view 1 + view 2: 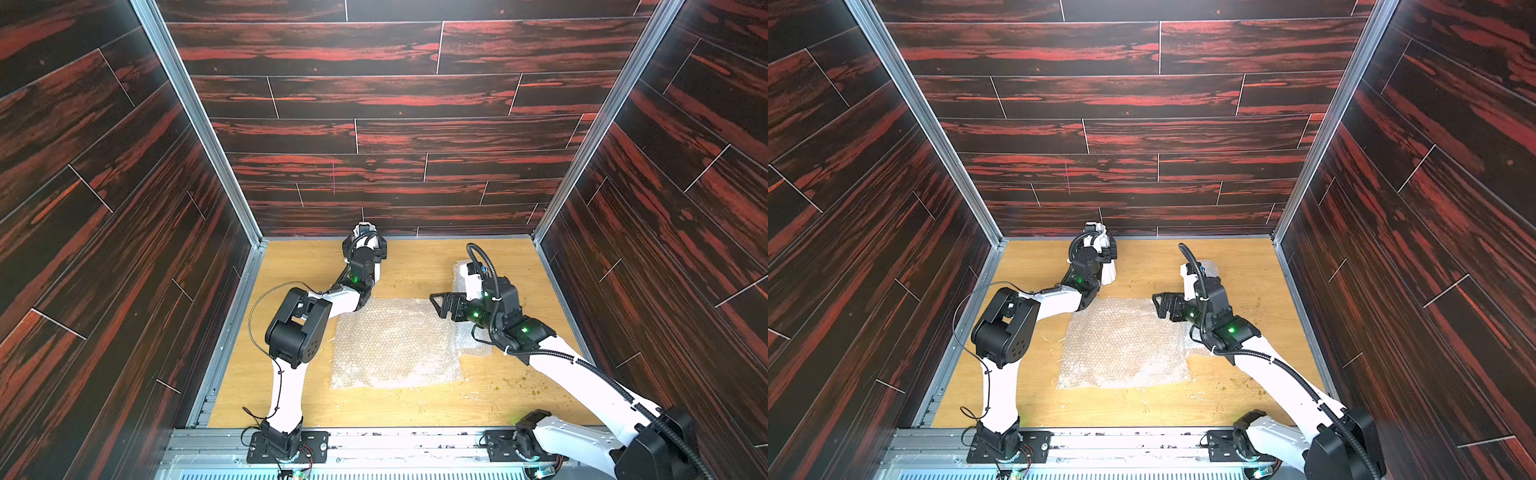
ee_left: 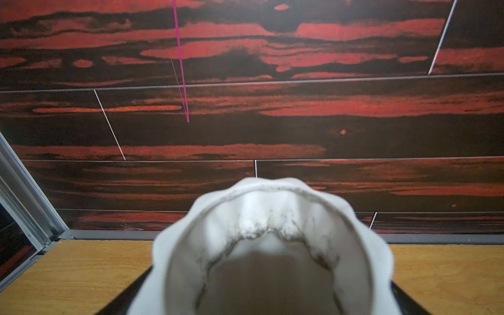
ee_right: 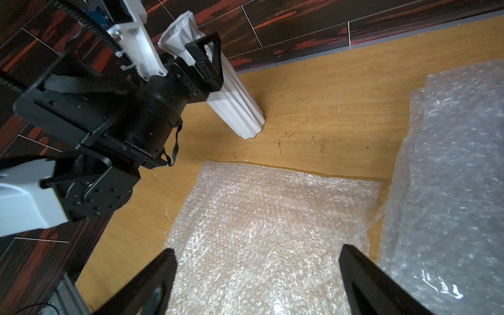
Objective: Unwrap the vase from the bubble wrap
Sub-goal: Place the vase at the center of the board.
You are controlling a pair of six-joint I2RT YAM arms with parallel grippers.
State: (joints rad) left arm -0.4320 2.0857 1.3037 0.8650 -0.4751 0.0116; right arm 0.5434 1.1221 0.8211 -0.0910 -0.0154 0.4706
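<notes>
The white fluted vase stands upright and bare at the back of the wooden table, seen in both top views. My left gripper straddles its upper part, with black fingers wide on either side, open. From the left wrist I look into the vase's mouth. One sheet of bubble wrap lies flat mid-table. A second, bulkier piece of bubble wrap lies along its right side. My right gripper hovers open over the flat sheet's right edge, holding nothing.
Dark red wood-pattern walls close in the back and both sides. A metal rail with both arm bases runs along the front. Small dark crumbs dot the table's right front. The right arm hides part of the bulky wrap.
</notes>
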